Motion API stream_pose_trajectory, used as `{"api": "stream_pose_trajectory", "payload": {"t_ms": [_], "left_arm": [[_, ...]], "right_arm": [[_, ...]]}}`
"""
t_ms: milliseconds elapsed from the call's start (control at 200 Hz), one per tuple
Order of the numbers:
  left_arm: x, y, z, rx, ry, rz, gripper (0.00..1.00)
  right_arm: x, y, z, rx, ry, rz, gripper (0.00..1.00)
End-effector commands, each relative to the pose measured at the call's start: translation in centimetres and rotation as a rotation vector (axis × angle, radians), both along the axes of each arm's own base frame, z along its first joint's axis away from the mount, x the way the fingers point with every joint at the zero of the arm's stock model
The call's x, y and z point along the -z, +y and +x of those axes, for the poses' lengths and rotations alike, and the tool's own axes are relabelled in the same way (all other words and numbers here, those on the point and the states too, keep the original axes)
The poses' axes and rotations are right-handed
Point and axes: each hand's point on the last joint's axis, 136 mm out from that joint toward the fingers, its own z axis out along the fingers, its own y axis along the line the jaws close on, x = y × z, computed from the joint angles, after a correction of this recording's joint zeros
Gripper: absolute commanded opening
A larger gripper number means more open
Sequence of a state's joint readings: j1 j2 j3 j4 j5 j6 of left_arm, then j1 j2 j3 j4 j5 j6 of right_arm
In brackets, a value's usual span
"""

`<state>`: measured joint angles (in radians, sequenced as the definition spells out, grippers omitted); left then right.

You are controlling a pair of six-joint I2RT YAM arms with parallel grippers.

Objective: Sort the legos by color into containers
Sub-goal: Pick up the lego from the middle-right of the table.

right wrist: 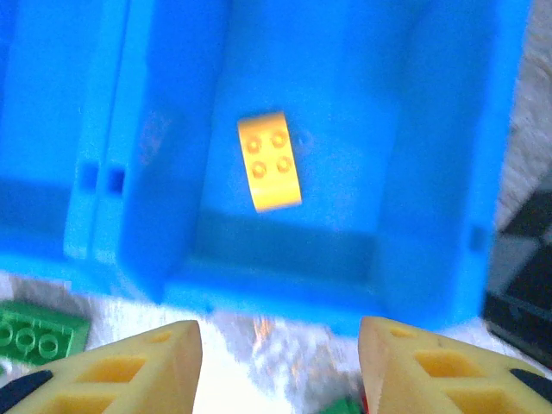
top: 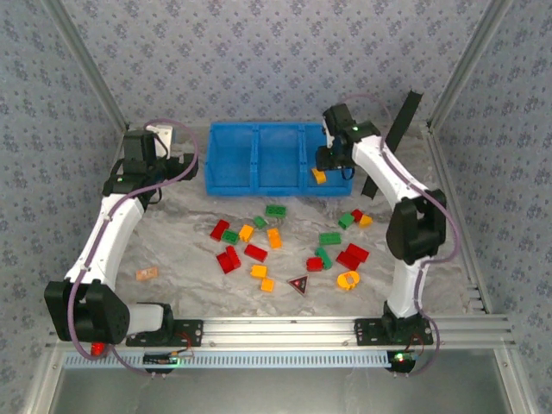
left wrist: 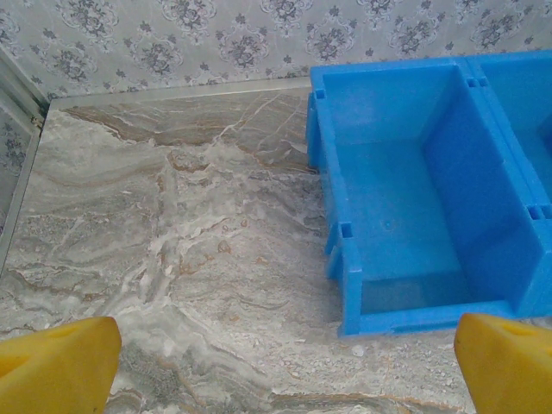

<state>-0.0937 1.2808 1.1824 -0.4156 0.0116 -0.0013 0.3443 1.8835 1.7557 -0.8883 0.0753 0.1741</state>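
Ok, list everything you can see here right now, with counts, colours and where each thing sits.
Table: one, grey-white marble pattern, under everything.
Tray: one, blue, three compartments, far middle.
Brick in tray: one, yellow, right compartment.
Red bricks: about eight, loose in front of the tray.
Green bricks: about six, same scatter.
Yellow-orange bricks: about five, same scatter.
Ring piece: one, yellow, near right.
Triangle piece: one, dark red, near middle.
Flat piece: one, orange-tan, alone at left.
Strip: one, black, right of the tray.
Left pincer: yellow, open, by the tray's left end.
Right pincer: yellow, open, at the right compartment.
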Motion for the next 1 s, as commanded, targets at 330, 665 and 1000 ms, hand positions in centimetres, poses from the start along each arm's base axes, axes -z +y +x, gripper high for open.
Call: {"api": "stream_pose_trajectory", "payload": {"t_ms": [330,665,1000], "left_arm": [[-0.7,-0.6,-0.4,0.020,-0.015,-0.003,0.99],[-0.1,-1.2,-0.4,0.034,0.005,0.009,0.99],[0.1,-1.1,-0.3,0.033,0.012,0.021,0.99]], "right_arm": [[5.6,-3.9,-10.5,0.254,0.211,0.094,0.62],[10.3,-4.2,-12.3,0.401,0.321,0.124,0.67],[12.8,-4.5,-11.6,0.445,0.374,0.124,0.67]]}}
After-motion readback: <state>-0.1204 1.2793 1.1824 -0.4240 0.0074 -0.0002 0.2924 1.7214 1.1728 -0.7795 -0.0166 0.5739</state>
